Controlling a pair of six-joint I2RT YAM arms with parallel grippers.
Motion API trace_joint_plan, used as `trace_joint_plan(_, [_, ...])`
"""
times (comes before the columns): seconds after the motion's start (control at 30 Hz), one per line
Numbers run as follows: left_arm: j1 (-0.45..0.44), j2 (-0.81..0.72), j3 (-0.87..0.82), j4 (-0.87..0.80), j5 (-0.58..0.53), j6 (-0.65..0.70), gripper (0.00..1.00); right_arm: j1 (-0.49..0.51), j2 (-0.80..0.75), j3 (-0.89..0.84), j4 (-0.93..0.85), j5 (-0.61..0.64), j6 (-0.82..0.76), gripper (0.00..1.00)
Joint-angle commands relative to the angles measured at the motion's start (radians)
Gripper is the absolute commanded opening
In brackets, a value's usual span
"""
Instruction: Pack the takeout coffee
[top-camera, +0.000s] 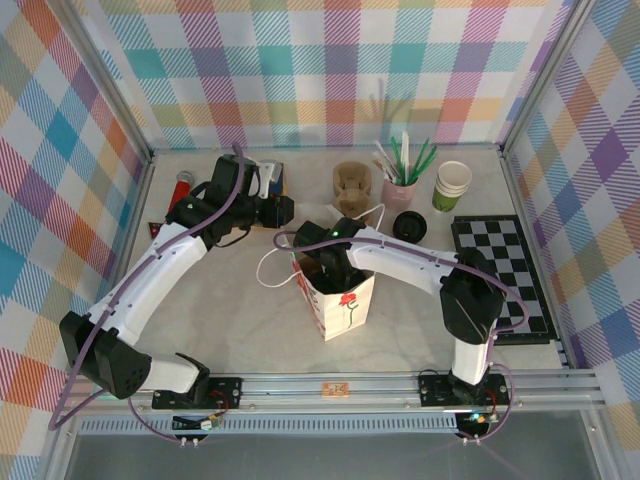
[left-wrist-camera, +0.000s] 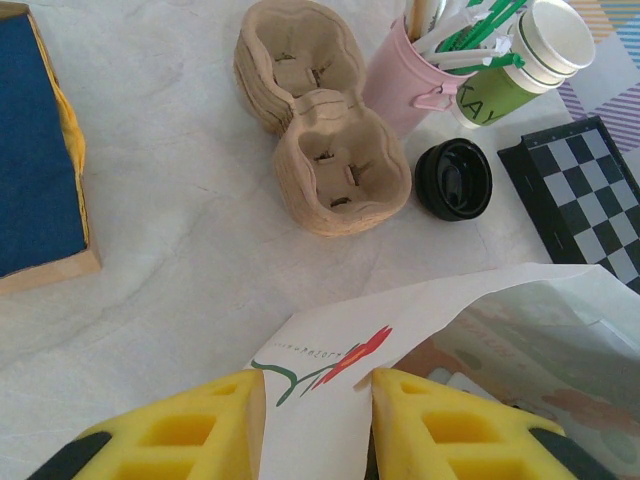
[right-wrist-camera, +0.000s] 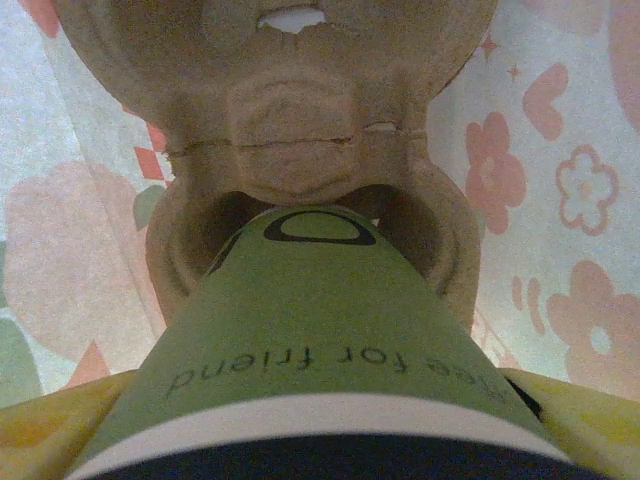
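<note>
1. Top external view: the white paper bag (top-camera: 350, 305) stands mid-surface (top-camera: 230, 320), and the right arm reaches down into it.
2. A pulp cup carrier (right-wrist-camera: 290, 110) lies inside the bag.
3. The takeout coffee (right-wrist-camera: 310, 330) is entering, perhaps seated in, a carrier well, gripped by the right claw (right-wrist-camera: 320, 430).
4. The left claw (left-wrist-camera: 318, 395) is partly open near the bag's rim.
5. Letting go and pulling out seem all that is left.
</note>
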Motion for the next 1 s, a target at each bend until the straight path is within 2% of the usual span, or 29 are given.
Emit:
trace_joint_plan(0.0, [-0.009,-0.028,-0.007,0.015,-0.011,-0.002,0.33,-0.009,0.011,-0.012,0.0,-0.005,-0.012,0.37])
trace_joint_plan(0.97, [-0.01,-0.034,-0.003,0.025,-0.015,-0.007,0.33,-0.013,0.045,-0.088,0.086,-0.014,-0.008,0.36])
